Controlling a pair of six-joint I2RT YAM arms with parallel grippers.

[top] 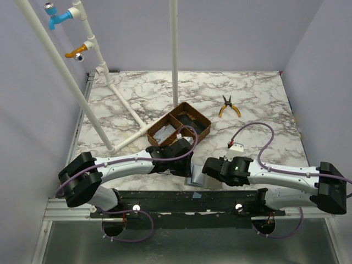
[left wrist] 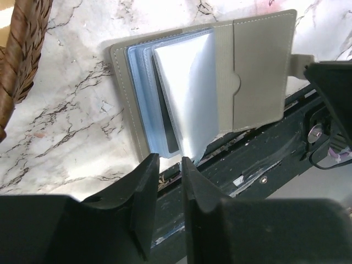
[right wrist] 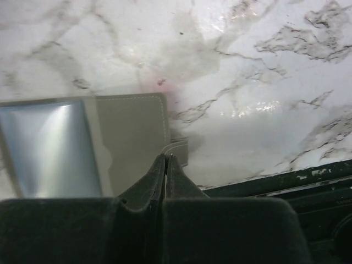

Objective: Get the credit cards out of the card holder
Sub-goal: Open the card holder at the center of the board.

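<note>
Left wrist view: card holder open, credit cards inside.
Left jaws: narrowly apart, empty.
Right jaws: pinching holder's tab.
Next: you grip the front card's lower-frame edge.

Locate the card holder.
Top view: the card holder lies open at the near edge of the table, between the left gripper and right gripper, in front of the wooden tray.

Grey card holder open on table, pale cards fanned inside

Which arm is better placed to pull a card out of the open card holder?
Left, likely: left gripper, jaws slightly apart, sits by the credit cards; right gripper is shut on the card holder, pinning it.
</note>
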